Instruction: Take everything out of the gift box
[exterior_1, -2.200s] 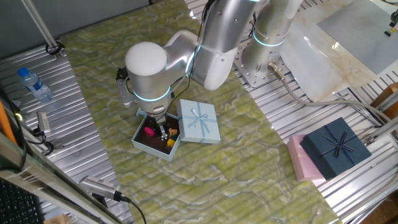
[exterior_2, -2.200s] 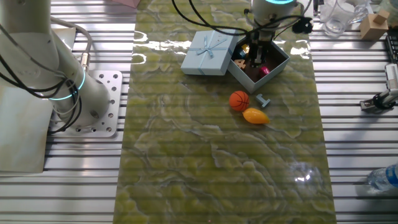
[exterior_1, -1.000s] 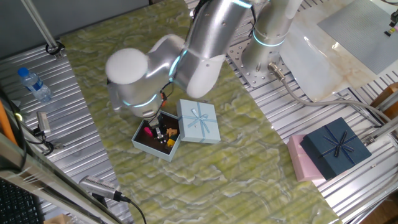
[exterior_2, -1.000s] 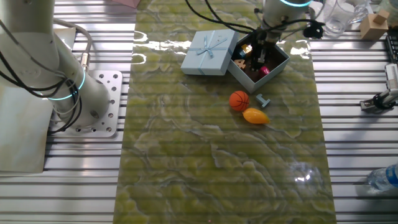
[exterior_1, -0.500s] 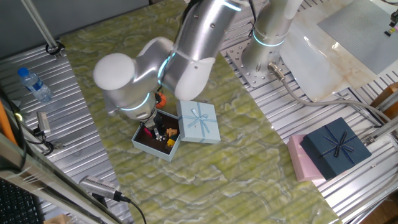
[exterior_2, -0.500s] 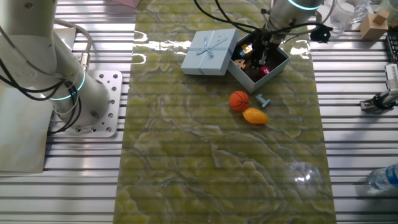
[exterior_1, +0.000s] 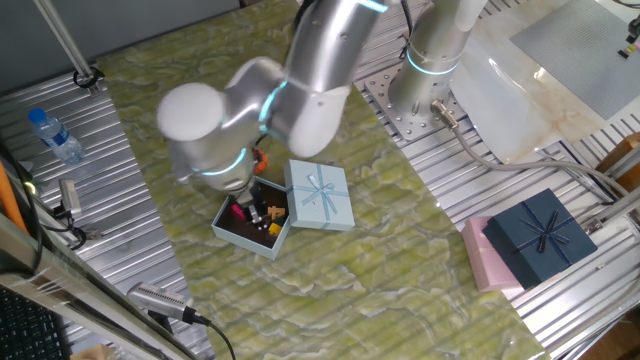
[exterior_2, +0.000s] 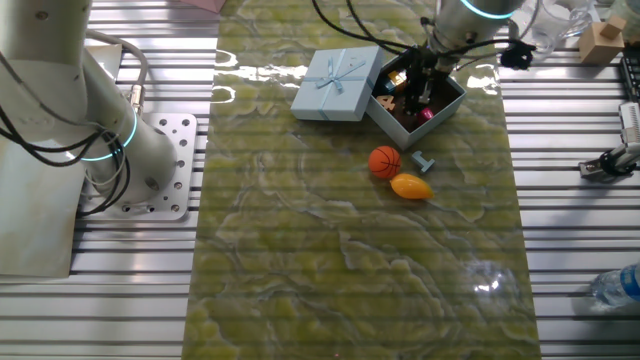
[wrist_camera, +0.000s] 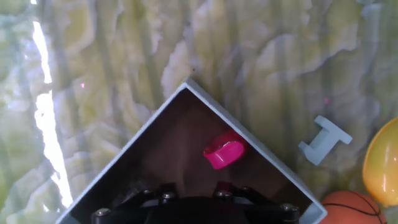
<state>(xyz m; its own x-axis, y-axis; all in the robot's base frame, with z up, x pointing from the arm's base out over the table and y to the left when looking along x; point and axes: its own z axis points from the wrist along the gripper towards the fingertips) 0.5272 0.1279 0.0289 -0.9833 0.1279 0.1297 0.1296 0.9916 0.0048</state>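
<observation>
I hang over the gift box (exterior_2: 420, 98), jaws partly open; the magenta piece (wrist_camera: 224, 151) lies against its wall. I should probably descend clear of that wall, straddling the piece squarely.

In the hand view the gripper (wrist_camera: 193, 202) shows as two dark fingers at the bottom edge, a gap between them; the orange basketball (wrist_camera: 348, 208) and the yellow fruit (wrist_camera: 382, 165) are cut off by the right and bottom edges. In one fixed view the blurred arm (exterior_1: 215, 135) hides the far corner of the gift box (exterior_1: 235, 232). The small yellow and orange bits (exterior_1: 272, 222) are a block and a piece shaped like a 4.
</observation>
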